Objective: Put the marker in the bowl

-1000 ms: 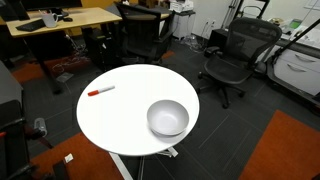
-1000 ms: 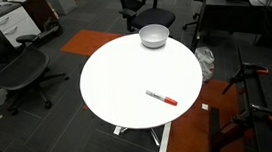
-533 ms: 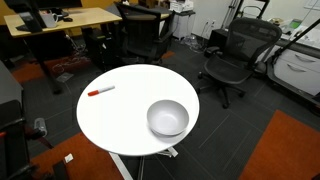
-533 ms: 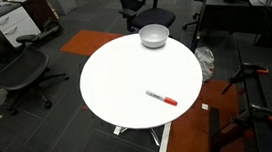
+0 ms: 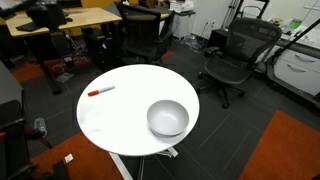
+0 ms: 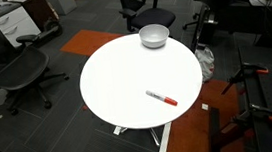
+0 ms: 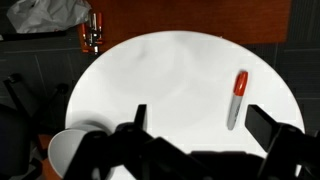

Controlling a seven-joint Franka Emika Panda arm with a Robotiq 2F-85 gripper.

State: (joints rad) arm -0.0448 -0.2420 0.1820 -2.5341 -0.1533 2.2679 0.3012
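The marker (image 5: 100, 91) lies flat on the round white table (image 5: 125, 125), white body with a red cap; it also shows in the other exterior view (image 6: 161, 98). The silvery-grey bowl (image 5: 167, 118) stands empty near the table's opposite edge (image 6: 153, 36). In the wrist view my gripper (image 7: 205, 125) is open and empty, high above the table (image 7: 170, 70). The marker (image 7: 238, 98) lies between the fingers, close to the right one. The bowl's rim (image 7: 65, 155) shows at the lower left, partly hidden by the gripper.
Black office chairs (image 5: 235, 55) (image 6: 20, 72) stand around the table, and a wooden desk (image 5: 70, 20) at the back. Dark carpet with orange patches (image 5: 285, 145) covers the floor. A white bag (image 7: 45, 15) lies on the floor beyond the table.
A dark blurred shape has come in at the top edge of both exterior views. The marker and the bowl have not moved.
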